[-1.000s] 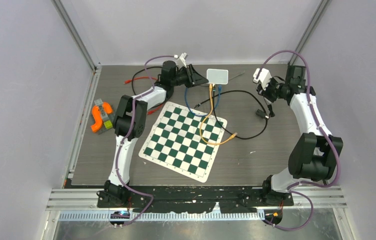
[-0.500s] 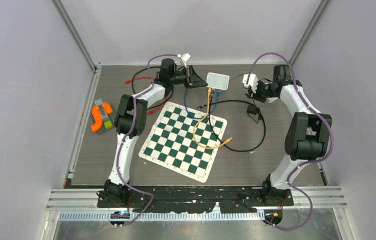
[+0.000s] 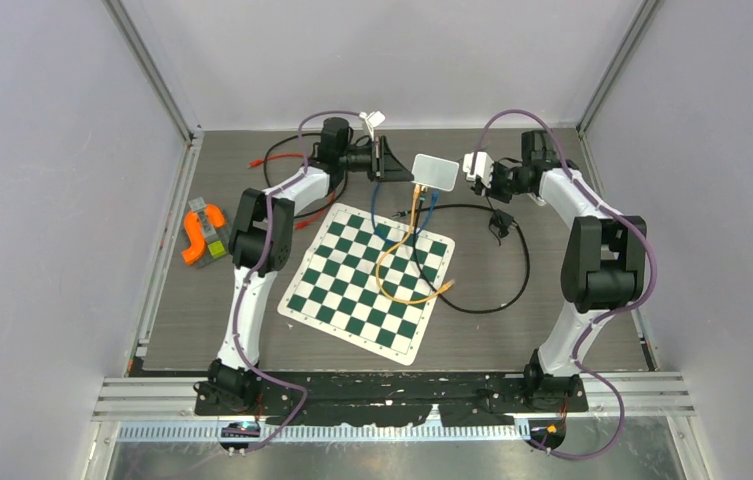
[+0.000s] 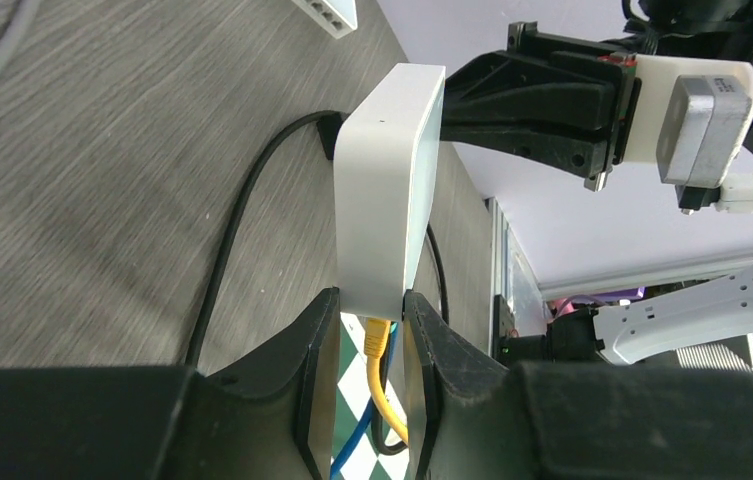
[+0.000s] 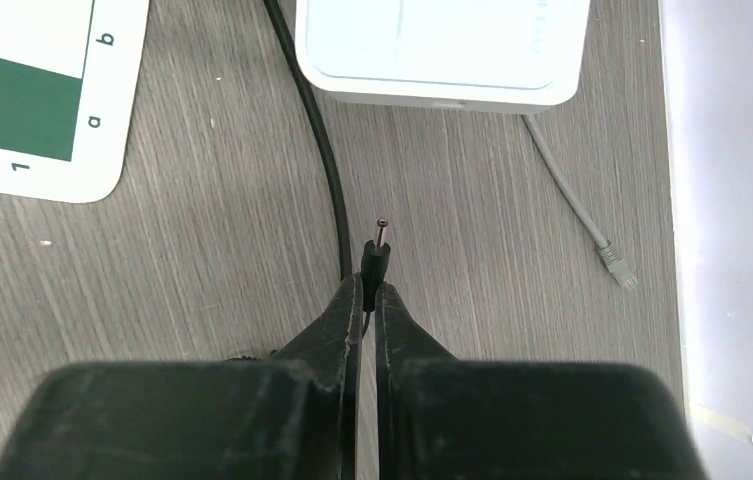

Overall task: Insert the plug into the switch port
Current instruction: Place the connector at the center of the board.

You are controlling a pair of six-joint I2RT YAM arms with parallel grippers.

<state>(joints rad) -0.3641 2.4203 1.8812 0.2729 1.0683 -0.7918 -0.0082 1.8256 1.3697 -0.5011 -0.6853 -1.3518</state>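
Observation:
The white switch is held tilted above the table at the back centre; it also shows in the left wrist view and the right wrist view. My left gripper is shut on its left edge; a yellow cable and a blue cable are plugged into the near edge. My right gripper is shut on a small black barrel plug, whose tip points at the switch's side with a gap between them. The plug's black cable trails over the table.
A green-and-white chessboard mat lies in the middle, with the yellow cable looping over it. An orange and grey object sits at the left. Red leads lie at the back left. A loose grey cable end lies beside the switch.
My right gripper has swung left with the plug, from the back right to just beside the switch. The black cable followed. The left gripper kept hold of the switch and shifted it slightly.

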